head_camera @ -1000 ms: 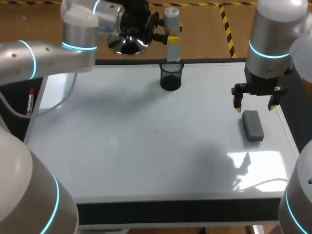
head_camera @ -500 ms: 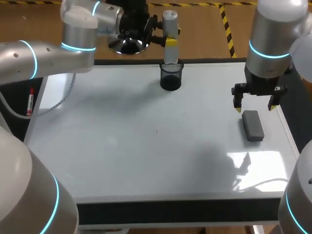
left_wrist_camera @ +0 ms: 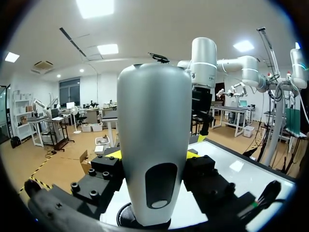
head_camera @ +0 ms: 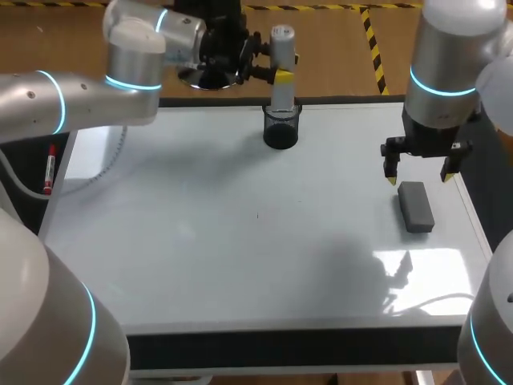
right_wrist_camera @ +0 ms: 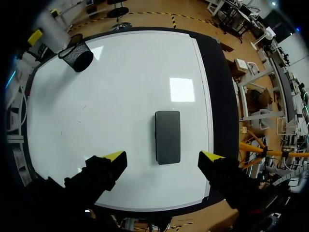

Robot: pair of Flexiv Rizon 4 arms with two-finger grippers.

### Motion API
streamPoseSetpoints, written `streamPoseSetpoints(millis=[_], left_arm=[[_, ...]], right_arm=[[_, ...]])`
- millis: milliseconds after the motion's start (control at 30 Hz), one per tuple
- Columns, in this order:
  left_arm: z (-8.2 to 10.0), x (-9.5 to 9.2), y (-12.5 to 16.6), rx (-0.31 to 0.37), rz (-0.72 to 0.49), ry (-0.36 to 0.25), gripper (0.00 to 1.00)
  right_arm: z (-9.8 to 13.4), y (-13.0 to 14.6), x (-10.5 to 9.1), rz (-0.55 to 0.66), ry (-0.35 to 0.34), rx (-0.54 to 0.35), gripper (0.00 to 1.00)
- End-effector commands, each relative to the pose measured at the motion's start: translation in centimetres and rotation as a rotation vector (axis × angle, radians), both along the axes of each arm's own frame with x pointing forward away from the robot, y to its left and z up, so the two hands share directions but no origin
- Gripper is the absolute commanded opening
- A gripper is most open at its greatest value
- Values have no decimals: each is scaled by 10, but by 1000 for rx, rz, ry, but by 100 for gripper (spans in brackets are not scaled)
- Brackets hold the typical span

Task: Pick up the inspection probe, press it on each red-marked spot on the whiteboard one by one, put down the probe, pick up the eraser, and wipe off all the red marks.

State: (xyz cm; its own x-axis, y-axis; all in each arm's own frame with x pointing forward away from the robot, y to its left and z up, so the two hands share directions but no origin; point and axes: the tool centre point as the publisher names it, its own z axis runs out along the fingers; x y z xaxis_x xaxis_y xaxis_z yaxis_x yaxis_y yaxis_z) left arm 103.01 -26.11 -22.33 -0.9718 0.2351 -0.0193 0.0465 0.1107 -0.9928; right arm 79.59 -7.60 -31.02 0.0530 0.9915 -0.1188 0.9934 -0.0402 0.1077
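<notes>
Slowly the left hand [head_camera: 272, 68], clenched on the probe [head_camera: 281, 44], sank toward the cup [head_camera: 281, 128] at the desk's far edge; put-down seemed near, with the right hand [head_camera: 419, 175] released above the eraser [head_camera: 415, 206]

1. The desk [head_camera: 280, 350] carries a whiteboard [head_camera: 200, 265] that covers nearly all of its top, with a dark border around it.
2. A black mesh cup [head_camera: 281, 128] stands upright on the whiteboard at the far edge, near the middle.
3. A dark grey eraser [head_camera: 416, 206] lies flat near the right edge, well apart from the cup.
</notes>
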Motion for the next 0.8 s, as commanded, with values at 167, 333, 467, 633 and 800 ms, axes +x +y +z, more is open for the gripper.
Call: streamPoseSetpoints(millis=[167,333,467,633,800], left_arm=[[-10,9,-6,0,4,3,0],[-15,11,-6,8,11,8,0],[-19,12,-5,13,14,13,0],[-26,12,-3,18,27,21,0],[-31,12,-1,22,33,23,0]], right_arm=[[1,-1,-1,1,-1,1,100],[1,-1,-1,1,-1,1,100],[1,-1,-1,1,-1,1,100],[1,-1,-1,1,-1,1,100],[1,-1,-1,1,-1,1,100]])
